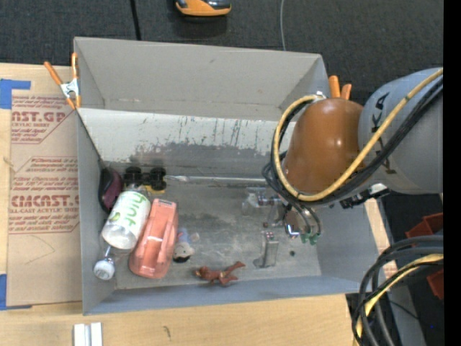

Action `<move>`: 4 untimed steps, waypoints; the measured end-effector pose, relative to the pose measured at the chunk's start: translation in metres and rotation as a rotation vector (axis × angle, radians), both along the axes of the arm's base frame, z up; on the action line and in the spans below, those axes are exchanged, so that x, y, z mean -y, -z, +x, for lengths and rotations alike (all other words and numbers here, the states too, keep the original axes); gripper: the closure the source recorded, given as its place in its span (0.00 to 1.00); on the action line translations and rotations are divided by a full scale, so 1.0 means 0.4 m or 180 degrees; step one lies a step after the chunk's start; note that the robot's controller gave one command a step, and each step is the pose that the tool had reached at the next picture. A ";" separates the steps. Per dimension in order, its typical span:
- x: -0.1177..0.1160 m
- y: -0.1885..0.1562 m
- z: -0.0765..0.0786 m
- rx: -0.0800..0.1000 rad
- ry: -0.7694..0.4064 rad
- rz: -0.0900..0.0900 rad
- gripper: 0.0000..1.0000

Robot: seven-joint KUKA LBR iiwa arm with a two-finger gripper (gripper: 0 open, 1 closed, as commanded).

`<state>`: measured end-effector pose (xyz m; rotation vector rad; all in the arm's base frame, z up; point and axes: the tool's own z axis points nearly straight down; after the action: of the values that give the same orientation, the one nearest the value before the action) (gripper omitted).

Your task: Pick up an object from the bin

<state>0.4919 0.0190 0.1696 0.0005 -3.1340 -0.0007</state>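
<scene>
My gripper (271,229) hangs below the arm's orange dome, low over the bin floor right of the middle. Nearest to it is a small red-brown toy lizard (220,272), lying to its lower left by the front wall and apart from it. Further left lies a tiny pale figurine (184,249). Beside that is a salmon-pink tape dispenser (153,240), lengthwise on the floor. Against the dispenser's left side leans a white bottle with green lettering (127,218), its base pointing at the front left corner.
A dark maroon object (109,186) and a black object (144,176) sit in the bin's back left, behind the bottle. The arm and its looped cables cover the bin's right side. Bare scuffed floor lies between the dispenser and the gripper.
</scene>
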 end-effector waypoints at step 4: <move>-0.133 0.235 -0.012 0.0040 -0.1285 0.0009 0.00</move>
<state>0.4870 0.0721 0.0757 0.6315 -3.0827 -0.0029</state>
